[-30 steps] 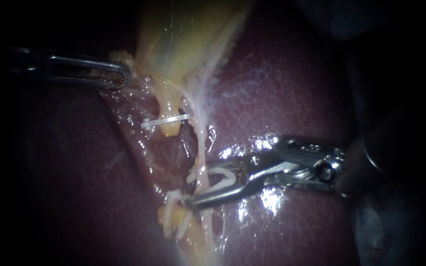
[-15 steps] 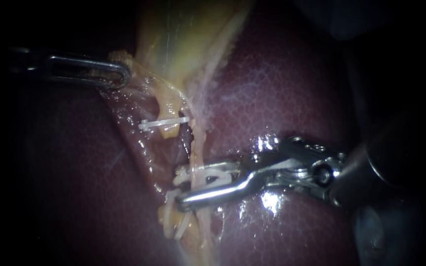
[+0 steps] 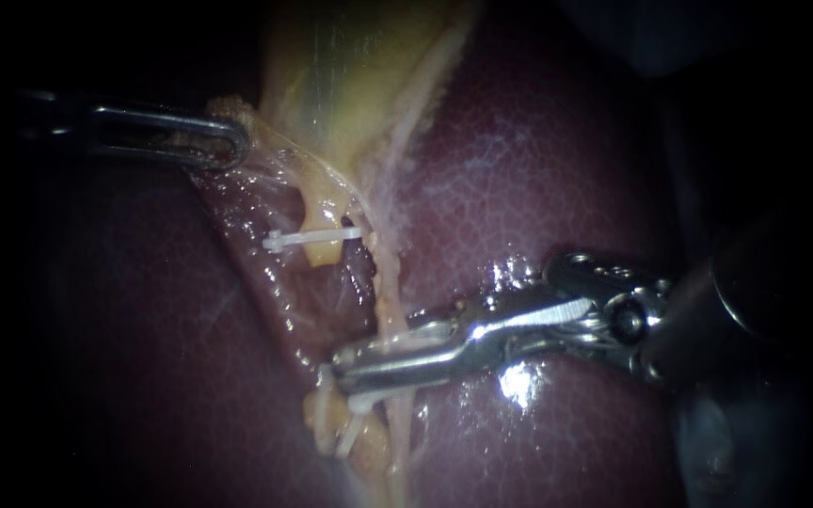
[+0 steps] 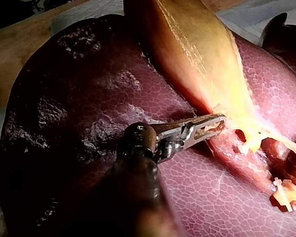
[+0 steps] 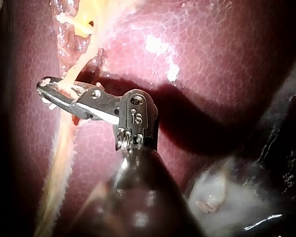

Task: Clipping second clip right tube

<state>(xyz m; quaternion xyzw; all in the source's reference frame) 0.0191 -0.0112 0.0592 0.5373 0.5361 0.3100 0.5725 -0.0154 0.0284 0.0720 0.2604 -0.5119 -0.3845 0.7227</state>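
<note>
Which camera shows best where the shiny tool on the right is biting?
The endoscope view. It shows my right instrument side-on, both jaws shut on the right tube. The right wrist view shows the same bite from behind, smaller. The left wrist view does not clearly show it.

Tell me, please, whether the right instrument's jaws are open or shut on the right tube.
Shut on the right tube: the right instrument has its jaws together across it, no gap showing, with tube visible either side.
</note>
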